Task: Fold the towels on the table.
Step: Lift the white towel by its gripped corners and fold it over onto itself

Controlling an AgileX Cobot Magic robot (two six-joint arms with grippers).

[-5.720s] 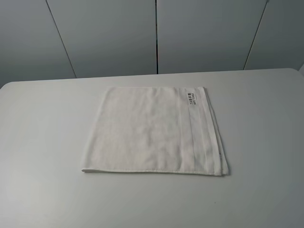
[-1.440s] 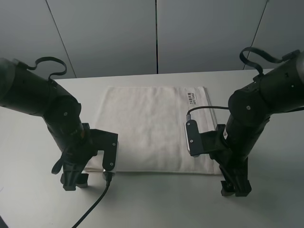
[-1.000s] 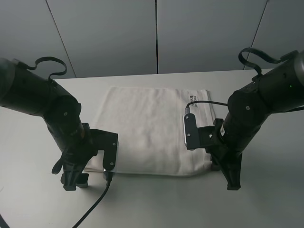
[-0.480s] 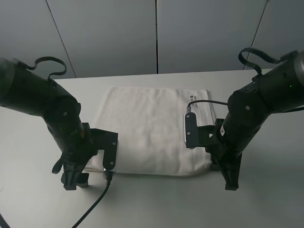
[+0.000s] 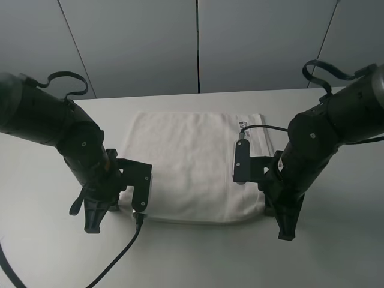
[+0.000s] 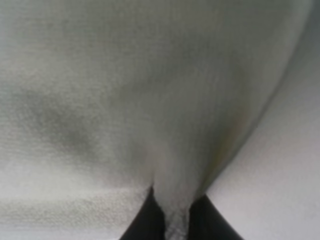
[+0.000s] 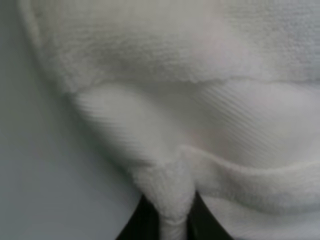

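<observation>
Corners of the towel point(image 5: 192, 162) are being pinched between the left jaws and the right jaws; folding is apparently only being begun.

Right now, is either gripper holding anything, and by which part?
Both hold the towel: the left gripper pinches its near left corner, the right gripper its near right corner.

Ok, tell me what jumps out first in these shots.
A white towel spread across the middle of the table catches the eye first. At its two near corners, the left gripper and the right gripper are each shut on a pinch of the cloth, one on either side.
</observation>
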